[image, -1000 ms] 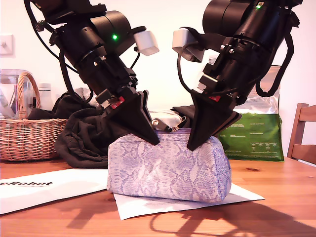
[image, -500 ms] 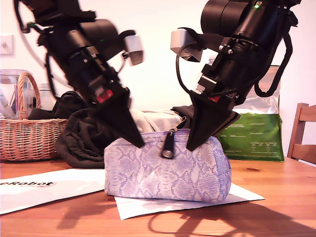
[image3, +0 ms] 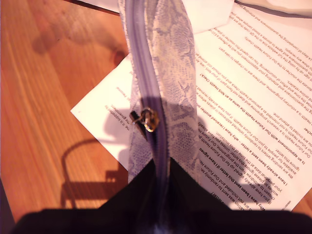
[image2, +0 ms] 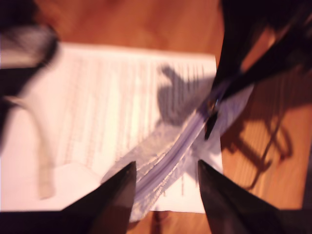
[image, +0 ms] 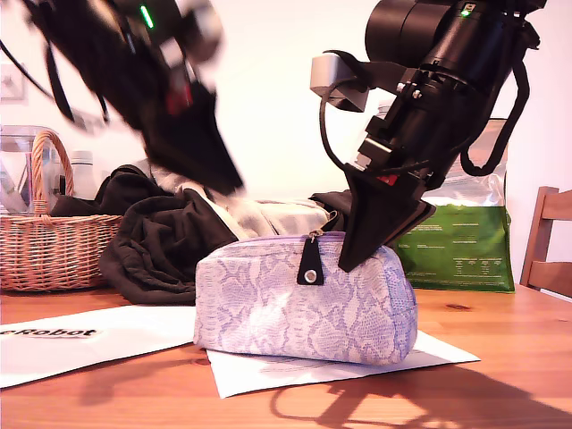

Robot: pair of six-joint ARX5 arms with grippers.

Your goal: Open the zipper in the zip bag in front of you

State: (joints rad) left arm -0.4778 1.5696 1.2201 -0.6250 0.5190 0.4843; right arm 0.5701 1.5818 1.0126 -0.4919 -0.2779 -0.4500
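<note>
Zipper along top edge of bag, pull and dark tab hanging at mid-top; bag sits centre-frame in exterior view on paper on table. Second gripper at bag's top toward exterior view's right, fingers pinched narrow on bag's zip seam. First gripper blurred, raised at upper left of exterior view, clear of bag, fingers apart, holding nothing. Basket at exterior view's far left

zip bag on table, pincer gripping
</note>
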